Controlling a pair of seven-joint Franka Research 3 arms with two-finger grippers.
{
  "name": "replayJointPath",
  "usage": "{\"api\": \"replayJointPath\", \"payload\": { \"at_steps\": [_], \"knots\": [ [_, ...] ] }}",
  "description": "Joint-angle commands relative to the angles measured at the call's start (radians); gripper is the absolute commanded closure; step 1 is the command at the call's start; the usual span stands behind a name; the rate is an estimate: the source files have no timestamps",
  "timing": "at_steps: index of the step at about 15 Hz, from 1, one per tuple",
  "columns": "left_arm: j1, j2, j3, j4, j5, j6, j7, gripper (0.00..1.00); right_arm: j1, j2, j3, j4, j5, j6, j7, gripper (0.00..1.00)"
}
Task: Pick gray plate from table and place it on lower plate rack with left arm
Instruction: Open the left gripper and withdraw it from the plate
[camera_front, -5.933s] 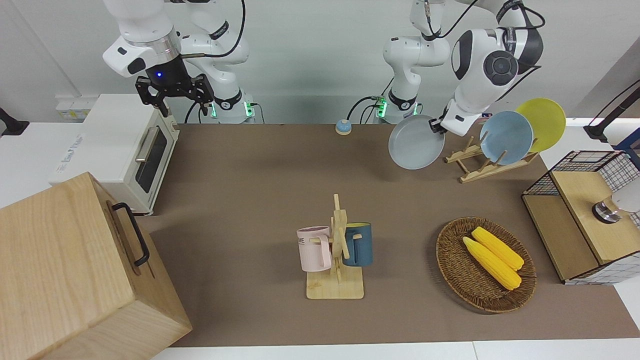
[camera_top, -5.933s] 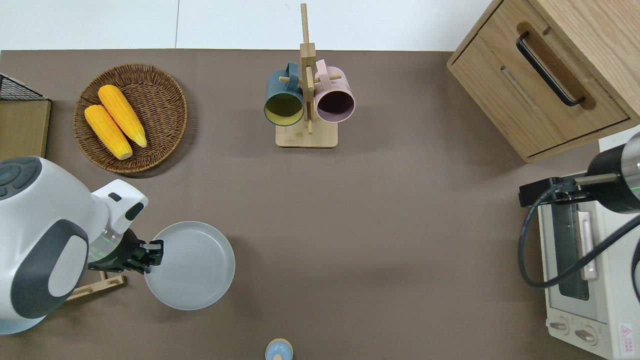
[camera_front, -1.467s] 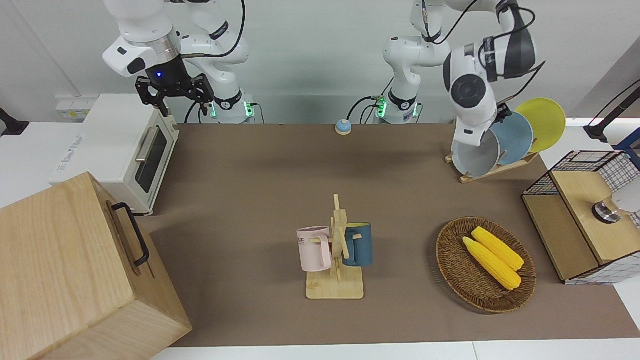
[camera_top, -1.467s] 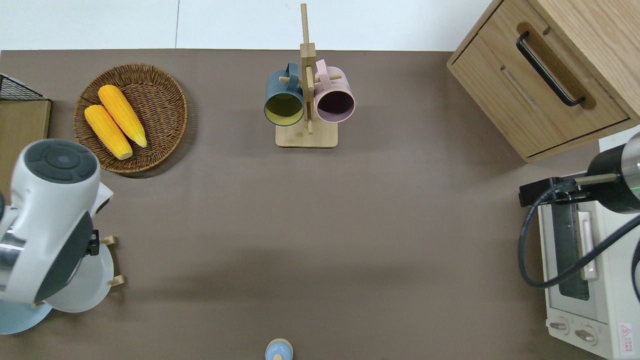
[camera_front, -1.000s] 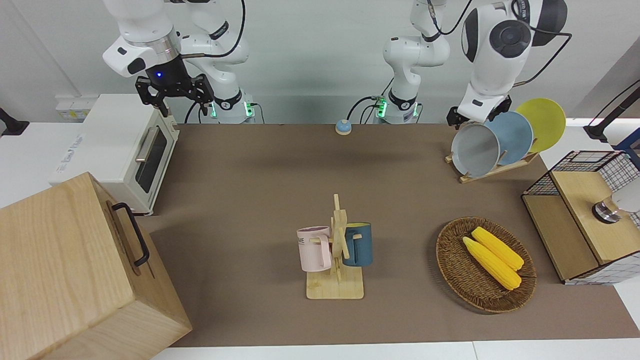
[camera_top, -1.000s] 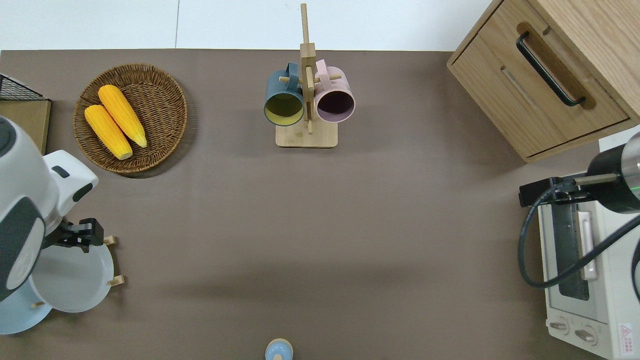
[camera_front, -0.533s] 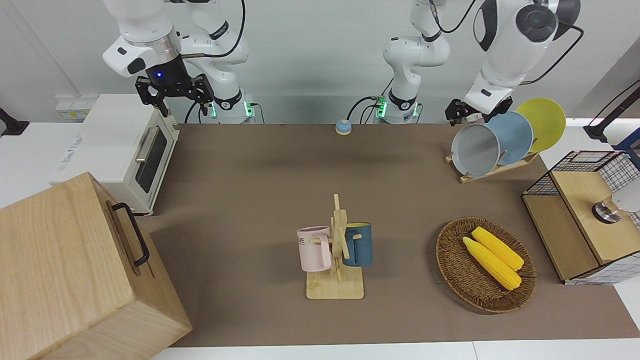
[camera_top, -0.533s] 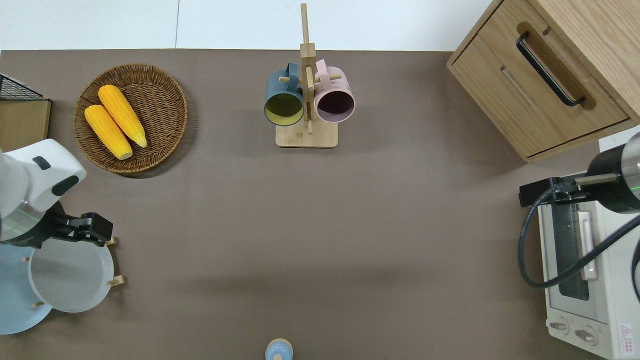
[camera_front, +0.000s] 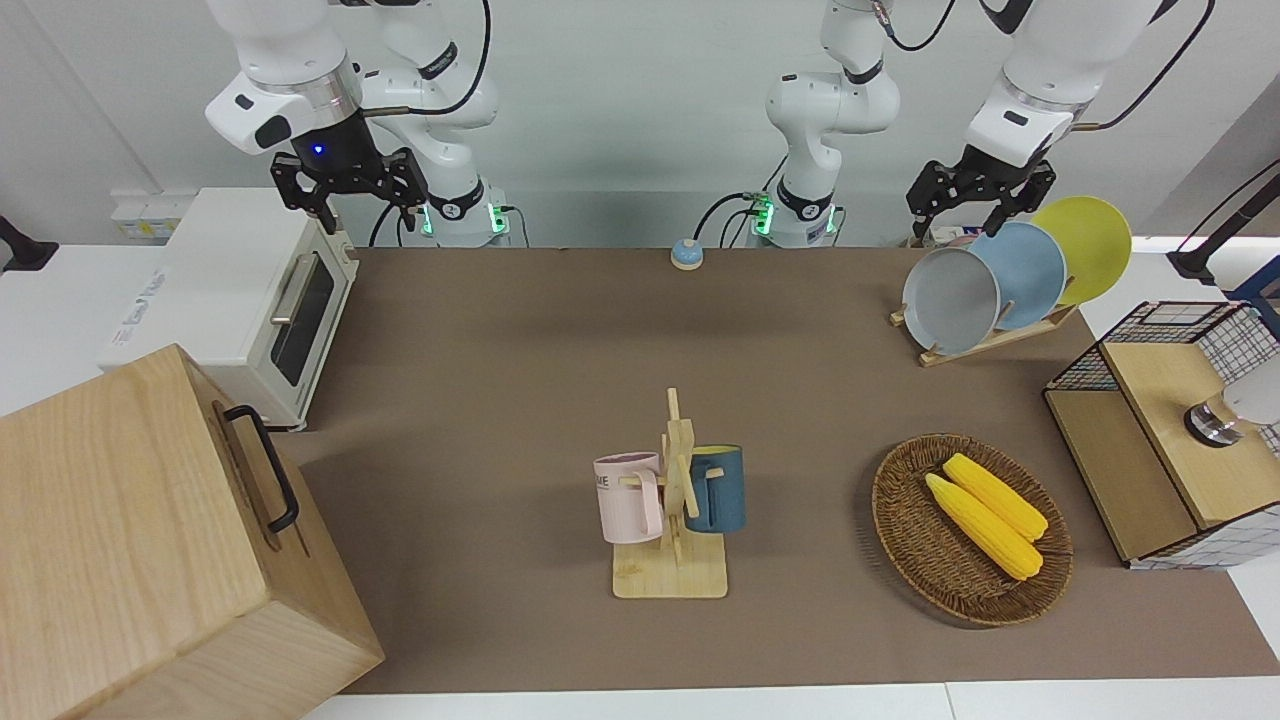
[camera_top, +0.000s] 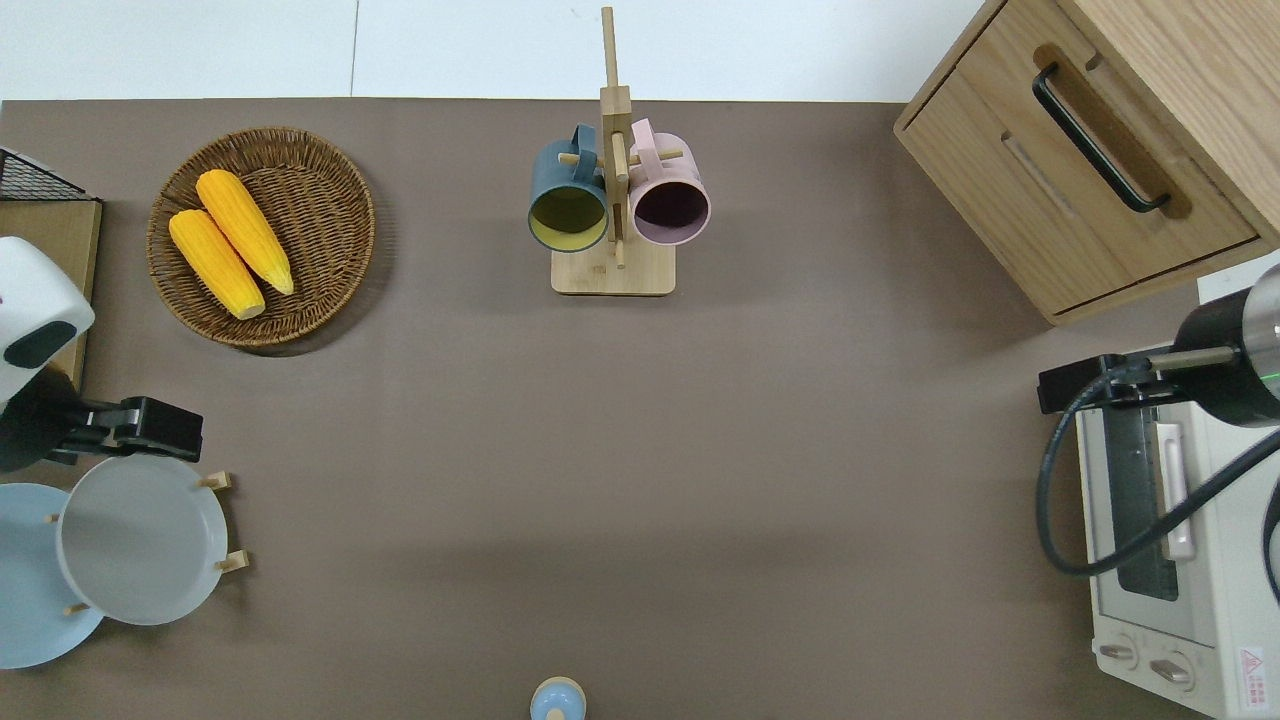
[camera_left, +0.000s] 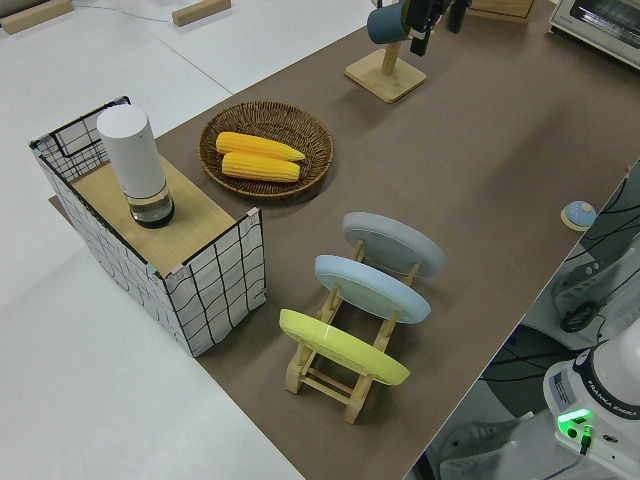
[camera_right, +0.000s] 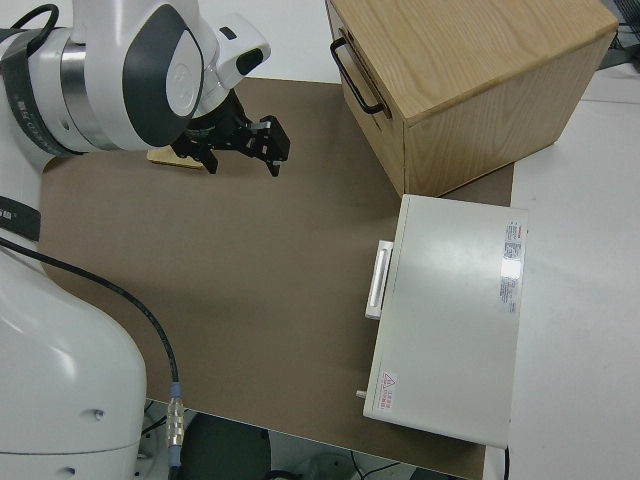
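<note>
The gray plate (camera_front: 950, 300) stands tilted in the lowest slot of the lower plate rack (camera_front: 962, 350), on the table (camera_front: 520, 360) at the left arm's end. It also shows in the overhead view (camera_top: 140, 540) and the left side view (camera_left: 393, 243). My left gripper (camera_front: 965, 215) is open and empty, raised clear of the plates. In the overhead view my left gripper (camera_top: 150, 435) is over the mat right at the gray plate's rim. The right arm is parked, its gripper (camera_front: 348, 195) open.
A sky-blue plate (camera_front: 1025, 275) and a yellow plate (camera_front: 1090, 245) fill the rack's higher slots. A wicker basket (camera_front: 905, 520) holds two corn cobs. A mug tree (camera_front: 672, 520), wire shelf (camera_front: 1160, 440), toaster oven (camera_front: 250, 290), wooden cabinet (camera_front: 150, 540) and small bell (camera_front: 686, 254) stand around.
My left gripper carried the gray plate to the rack, set it in the lowest slot, let go and rose away. The plate stays in the slot. The right arm has not moved.
</note>
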Motion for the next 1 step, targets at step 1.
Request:
{"api": "replayJointPath", "payload": {
  "at_steps": [1],
  "knots": [
    [-0.007,0.013,0.005,0.019,-0.018,0.006,0.012,0.01,-0.025,-0.002,0.018,0.007,0.019,-0.015,0.009,0.013]
  ]
}}
